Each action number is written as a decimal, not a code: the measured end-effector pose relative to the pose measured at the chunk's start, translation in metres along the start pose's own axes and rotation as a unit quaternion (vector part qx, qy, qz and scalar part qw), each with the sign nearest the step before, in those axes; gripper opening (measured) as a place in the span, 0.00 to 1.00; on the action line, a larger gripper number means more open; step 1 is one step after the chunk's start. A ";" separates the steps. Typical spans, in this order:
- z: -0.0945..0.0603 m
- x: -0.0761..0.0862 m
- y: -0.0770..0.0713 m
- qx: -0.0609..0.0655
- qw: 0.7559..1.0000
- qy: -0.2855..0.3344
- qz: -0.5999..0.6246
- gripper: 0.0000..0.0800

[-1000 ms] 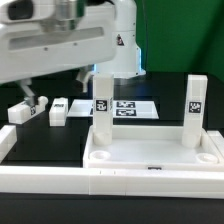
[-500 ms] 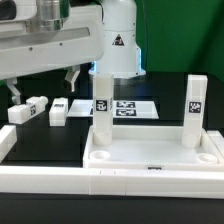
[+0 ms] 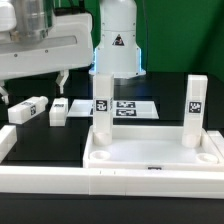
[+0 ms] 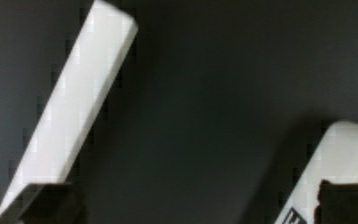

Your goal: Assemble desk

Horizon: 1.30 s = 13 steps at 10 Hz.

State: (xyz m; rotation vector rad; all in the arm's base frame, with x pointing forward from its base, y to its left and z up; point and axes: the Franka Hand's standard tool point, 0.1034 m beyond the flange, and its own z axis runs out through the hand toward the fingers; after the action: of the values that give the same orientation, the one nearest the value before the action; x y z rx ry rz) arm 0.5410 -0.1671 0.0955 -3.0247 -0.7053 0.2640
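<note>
Desk tabletop (image 3: 150,153), front centre of the table; two upright legs (image 3: 102,100) in its far corners; two loose legs (image 3: 28,109) lying at the exterior view's left; marker board (image 3: 130,106) behind; gripper (image 3: 34,90) above the loose legs, fingers spread, empty.

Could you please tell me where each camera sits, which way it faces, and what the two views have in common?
Exterior view: off the arm, low in front of the large white plastic tray-like tabletop, facing across it and the black table toward the robot's white base; the arm and open gripper show at the exterior view's left.
Wrist view: on the wrist, looking down at the table and a long white piece; the gripper shows.
Shared: gripper and table.
</note>
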 end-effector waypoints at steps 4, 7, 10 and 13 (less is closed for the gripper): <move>0.003 -0.008 0.004 0.007 0.999 0.000 0.049 0.81; 0.029 -0.037 -0.021 0.054 0.987 -0.038 0.145 0.81; 0.027 -0.032 -0.021 0.052 0.988 -0.035 0.140 0.81; 0.043 -0.051 -0.032 0.073 0.976 -0.048 0.198 0.81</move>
State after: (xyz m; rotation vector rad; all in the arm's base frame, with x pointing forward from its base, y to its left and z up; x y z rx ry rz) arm 0.4743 -0.1615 0.0637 -2.9969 -0.0712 0.4486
